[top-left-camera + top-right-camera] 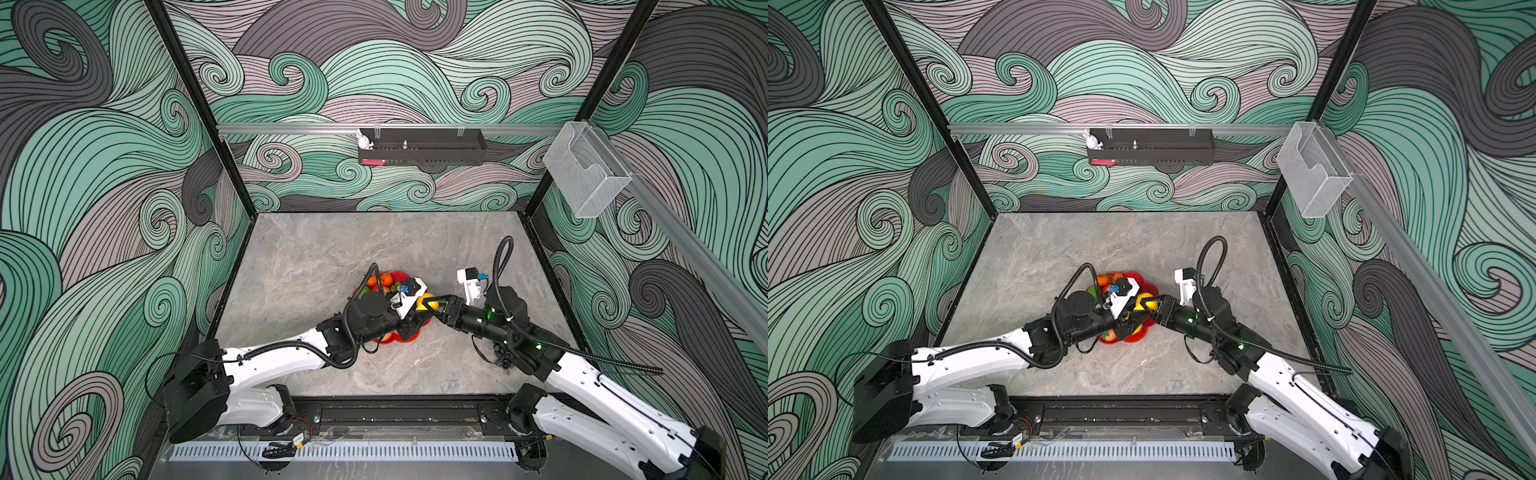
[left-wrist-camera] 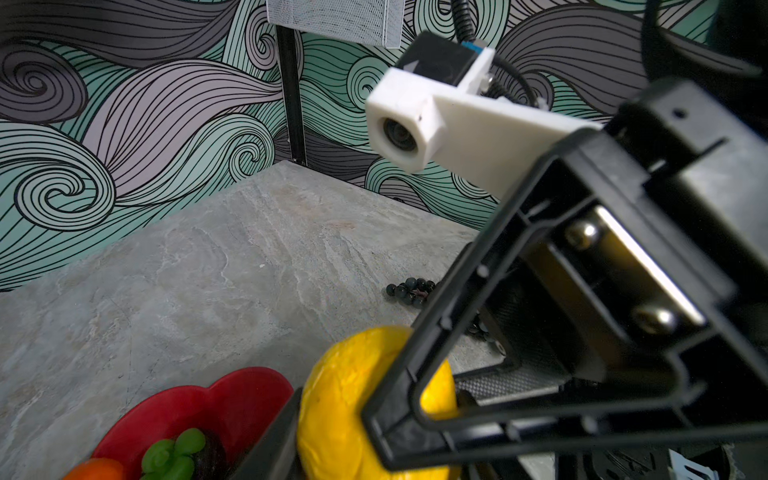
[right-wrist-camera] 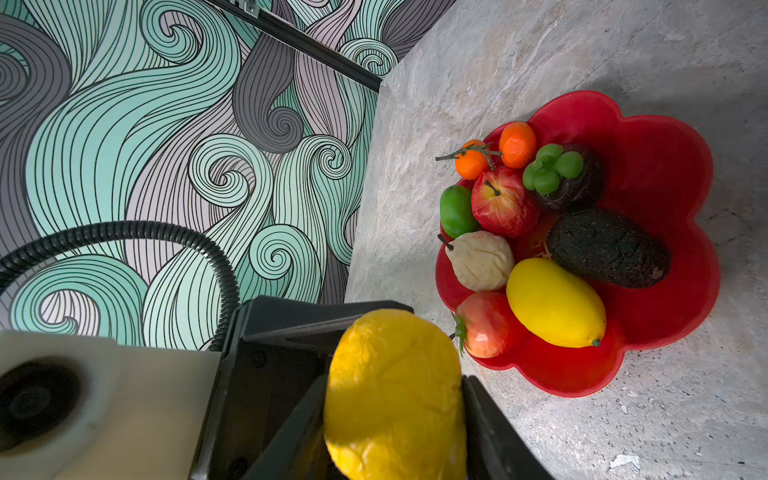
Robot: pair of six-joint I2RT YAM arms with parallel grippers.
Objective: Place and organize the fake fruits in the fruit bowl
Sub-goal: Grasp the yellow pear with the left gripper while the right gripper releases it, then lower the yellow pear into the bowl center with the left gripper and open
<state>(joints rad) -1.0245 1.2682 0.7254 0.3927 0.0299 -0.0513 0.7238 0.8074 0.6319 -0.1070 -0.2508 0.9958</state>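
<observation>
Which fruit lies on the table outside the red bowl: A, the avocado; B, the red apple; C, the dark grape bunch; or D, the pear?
C: the dark grape bunch lies on the bare table, apart from the fruit bowl that holds the other three.

Both arms are pointing in twd each other, low, elbows bent. L arm (image 1: 282, 357) is lying stretched fwd & to the right, w/ its dark forearm near level. R arm (image 1: 590, 380) is angling in & to the left. The grippers are sitting tip to tip at the middle. R gripper (image 3: 395, 386) is clamping a yellow fruit (image 3: 386, 340) betw both fingers, holding it up in the air. L gripper (image 1: 420, 315) is reaching round the same fruit w/ both fingers (image 2: 272, 440). They're closing on it.
</observation>
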